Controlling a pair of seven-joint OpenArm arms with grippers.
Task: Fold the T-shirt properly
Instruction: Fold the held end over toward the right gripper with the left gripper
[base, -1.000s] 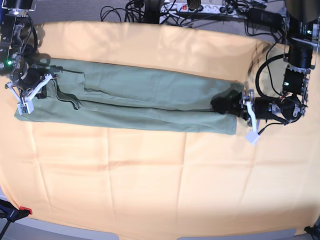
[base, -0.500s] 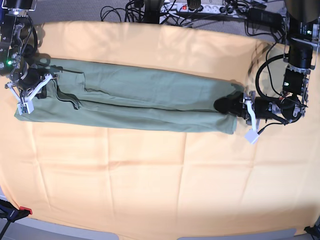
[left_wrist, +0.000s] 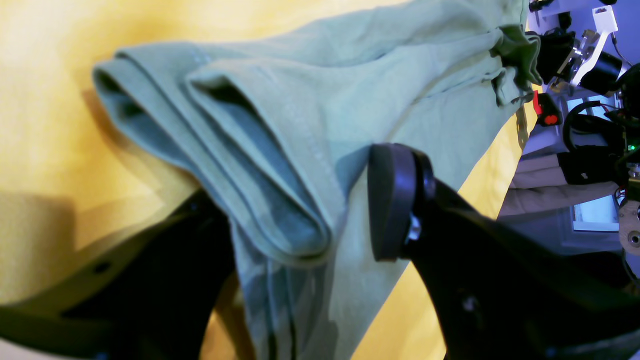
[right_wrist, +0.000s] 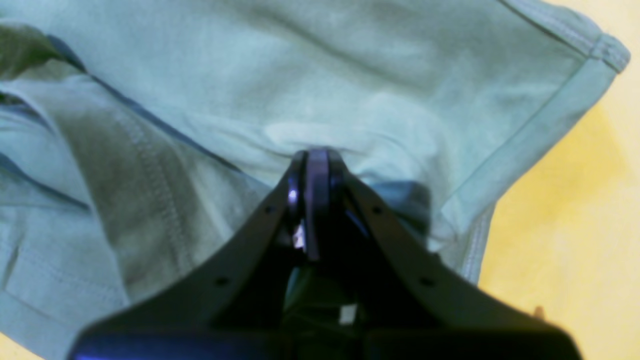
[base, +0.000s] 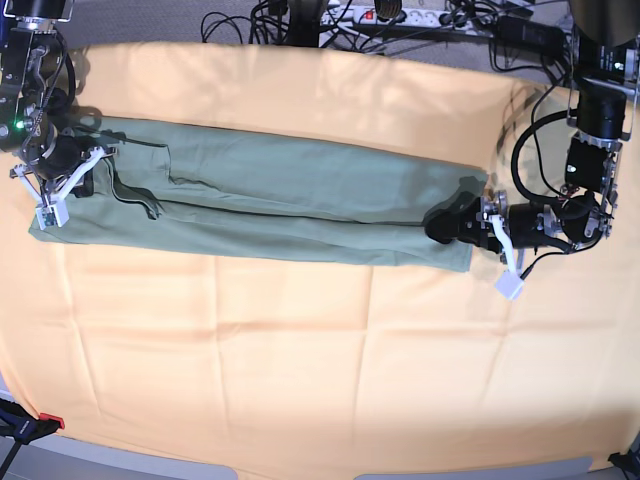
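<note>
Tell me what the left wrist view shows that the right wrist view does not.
Only the left wrist view shows the left pincer open, with stacked folded layers of the T-shirt between its parted black fingers; the other arm appears far behind. Only the right wrist view shows the right pincer shut on the T-shirt, beside a stitched hem corner. Both show green shirt fabric over the orange-yellow cloth.
</note>
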